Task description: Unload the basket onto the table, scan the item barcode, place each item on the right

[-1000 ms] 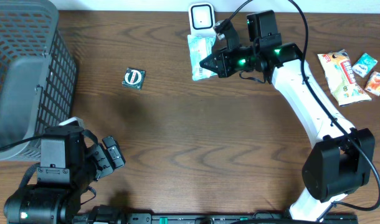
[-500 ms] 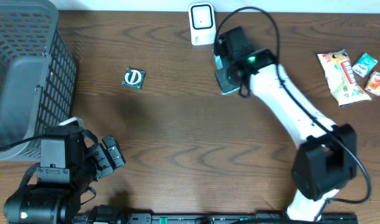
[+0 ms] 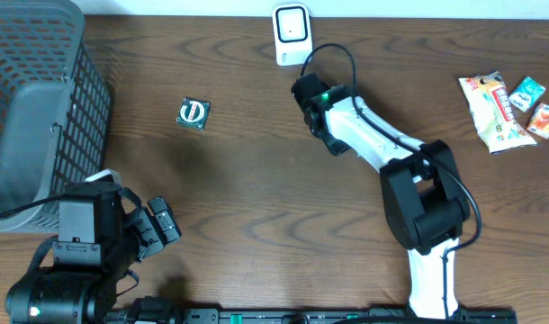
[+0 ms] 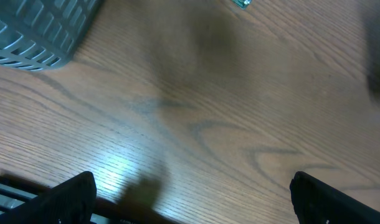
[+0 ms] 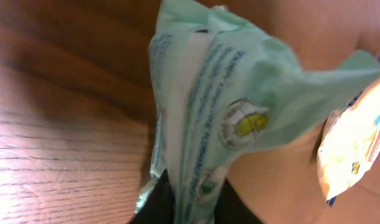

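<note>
Green packet [image 5: 202, 112] pinched in right jaws, close to scanner [image 3: 291, 25] at far centre. Left jaws held wide above surface [image 4: 196, 112].

The table [image 3: 256, 198] is evenly and softly lit from above in the overhead view, a pale glare is thrown on its wood low in the sharp left wrist view, and the green packet [image 5: 227, 124] is rendered soft and out of focus in the right wrist view.
</note>
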`<action>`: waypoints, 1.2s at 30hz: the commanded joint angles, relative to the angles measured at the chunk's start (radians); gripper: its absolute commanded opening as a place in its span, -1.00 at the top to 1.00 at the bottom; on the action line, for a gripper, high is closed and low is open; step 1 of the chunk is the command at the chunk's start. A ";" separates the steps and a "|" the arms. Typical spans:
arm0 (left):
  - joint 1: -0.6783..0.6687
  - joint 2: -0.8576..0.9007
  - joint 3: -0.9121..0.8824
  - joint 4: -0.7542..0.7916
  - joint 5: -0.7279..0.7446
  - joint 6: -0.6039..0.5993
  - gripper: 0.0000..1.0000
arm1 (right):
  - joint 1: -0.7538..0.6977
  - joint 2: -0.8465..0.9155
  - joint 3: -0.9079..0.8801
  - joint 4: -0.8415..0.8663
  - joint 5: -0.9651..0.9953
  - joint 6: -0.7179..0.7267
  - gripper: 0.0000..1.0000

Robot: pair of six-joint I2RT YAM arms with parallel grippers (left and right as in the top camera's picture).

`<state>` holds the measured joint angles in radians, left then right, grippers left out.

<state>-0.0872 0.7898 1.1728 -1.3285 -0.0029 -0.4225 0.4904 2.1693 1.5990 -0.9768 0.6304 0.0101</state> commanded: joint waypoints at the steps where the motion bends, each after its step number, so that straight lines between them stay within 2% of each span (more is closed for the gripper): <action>1: -0.002 0.000 0.001 -0.003 -0.006 -0.006 -0.95 | 0.027 0.008 0.000 -0.013 0.047 0.019 0.65; 4: -0.002 0.000 0.001 -0.003 -0.006 -0.006 -0.95 | 0.058 0.004 0.005 -0.027 -0.034 0.018 0.57; 7: -0.002 0.000 0.001 -0.003 -0.006 -0.006 -0.95 | 0.110 0.003 0.005 -0.039 -0.140 0.018 -0.05; 11: -0.002 0.000 0.001 -0.003 -0.006 -0.006 -0.96 | 0.169 0.002 0.035 -0.082 -0.200 0.019 -0.42; 13: -0.002 0.000 0.001 -0.003 -0.006 -0.006 -0.95 | 0.188 0.002 0.071 -0.122 -0.204 0.020 -0.83; 14: -0.002 0.000 0.001 -0.003 -0.006 -0.006 -0.95 | 0.198 0.002 0.098 -0.150 -0.203 0.029 -0.90; 20: -0.002 0.000 0.001 -0.003 -0.006 -0.006 -0.96 | 0.203 0.002 0.296 -0.302 -0.203 0.088 -0.89; 24: -0.002 0.000 0.001 -0.003 -0.006 -0.006 -0.95 | 0.138 0.002 0.400 -0.349 -0.229 0.139 -0.66; 27: -0.002 0.000 0.001 -0.003 -0.006 -0.006 -0.95 | 0.056 0.002 0.424 -0.347 -0.365 0.122 -0.52; 31: -0.002 0.000 0.001 -0.003 -0.006 -0.006 -0.95 | -0.077 0.002 0.406 -0.347 -0.655 -0.004 -0.51; 36: -0.002 0.000 0.001 -0.003 -0.006 -0.006 -0.96 | -0.200 0.004 0.352 -0.326 -0.803 -0.045 -0.28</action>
<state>-0.0872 0.7898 1.1728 -1.3289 -0.0032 -0.4225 0.3256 2.1834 1.9873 -1.3098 -0.0036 0.0166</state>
